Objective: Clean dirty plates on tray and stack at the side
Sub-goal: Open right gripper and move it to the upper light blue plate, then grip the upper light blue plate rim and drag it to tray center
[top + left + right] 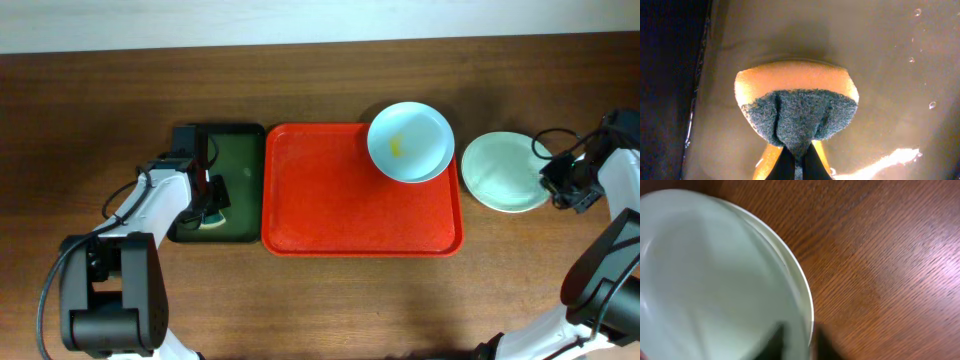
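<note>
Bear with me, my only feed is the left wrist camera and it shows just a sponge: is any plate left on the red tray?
Observer: Yes, one. The pale blue plate sits at the far right corner of the red tray, overhanging its rim.
Operator: Is it dirty?
Observer: It has a yellow smear near its middle.
Operator: Where are the others?
Observer: The mint green plate lies on the table just right of the tray, stacked on what looks like a white plate.
</note>
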{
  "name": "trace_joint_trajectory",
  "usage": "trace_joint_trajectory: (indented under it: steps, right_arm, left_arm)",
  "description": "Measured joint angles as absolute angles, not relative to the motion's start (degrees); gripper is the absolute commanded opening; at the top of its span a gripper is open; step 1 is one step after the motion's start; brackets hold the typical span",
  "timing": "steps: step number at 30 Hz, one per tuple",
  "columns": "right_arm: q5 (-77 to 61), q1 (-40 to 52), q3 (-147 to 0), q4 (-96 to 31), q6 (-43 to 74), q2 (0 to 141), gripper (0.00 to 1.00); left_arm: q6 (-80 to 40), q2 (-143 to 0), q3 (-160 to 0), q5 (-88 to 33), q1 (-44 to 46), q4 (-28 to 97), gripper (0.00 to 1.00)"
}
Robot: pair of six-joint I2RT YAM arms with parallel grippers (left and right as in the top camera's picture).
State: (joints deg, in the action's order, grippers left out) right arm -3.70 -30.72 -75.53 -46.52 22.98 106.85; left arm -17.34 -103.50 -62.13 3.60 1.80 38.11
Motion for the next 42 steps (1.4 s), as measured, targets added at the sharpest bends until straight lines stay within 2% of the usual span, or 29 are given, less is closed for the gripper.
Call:
trace_joint_trajectory:
  steps: [1,6,17,19,21,22,23,24,28,36,42]
  right_arm:
    - [-3.9,-30.7,-75.5,-46.7,23.0,107.0,0.75]
    - [-5.7,-29.9,-75.5,-47.9,20.9,107.0,0.79]
    - [-6.9,-4.5,-75.5,-47.7,11.9,107.0,0.80]
    - [-7.2,1.8,-75.5,-45.8,6.7,107.0,0.63]
    - [-7.0,7.2,-75.5,-42.6,1.0,107.0,0.38]
    - [-7.0,9.2,-75.5,-41.2,-1.0,107.0,0.31]
    - [-7.0,12.4,-75.5,-39.3,-4.8,107.0,0.88]
    - [-6.7,14.3,-75.5,-38.6,-6.0,107.0,0.98]
    - [-3.9,19.0,-75.5,-36.3,-10.4,107.0,0.98]
    - [-2.8,19.1,-75.5,-36.3,-11.0,107.0,0.98]
    - [-2.8,19.1,-75.5,-36.3,-11.2,107.0,0.98]
  left_arm:
    - [-17.3,-103.5,-62.1,3.6,1.8,38.1,0.00]
    - [-17.3,-103.5,-62.1,3.6,1.8,38.1,0.00]
    - [-17.3,-103.5,-62.1,3.4,1.8,38.1,0.00]
    - [-17.3,-103.5,-62.1,3.4,1.8,38.1,0.00]
    - [-17.3,-103.5,-62.1,3.4,1.8,38.1,0.00]
    - [-17.3,-103.5,-62.1,3.4,1.8,38.1,0.00]
    - [-17.3,-103.5,-62.1,3.4,1.8,38.1,0.00]
    - [-17.3,-103.5,-62.1,3.4,1.8,38.1,0.00]
    - [-17.3,-103.5,-62.1,3.4,1.8,38.1,0.02]
    - [-17.3,-103.5,-62.1,3.4,1.8,38.0,0.00]
    - [-17.3,-103.5,-62.1,3.4,1.8,38.1,0.04]
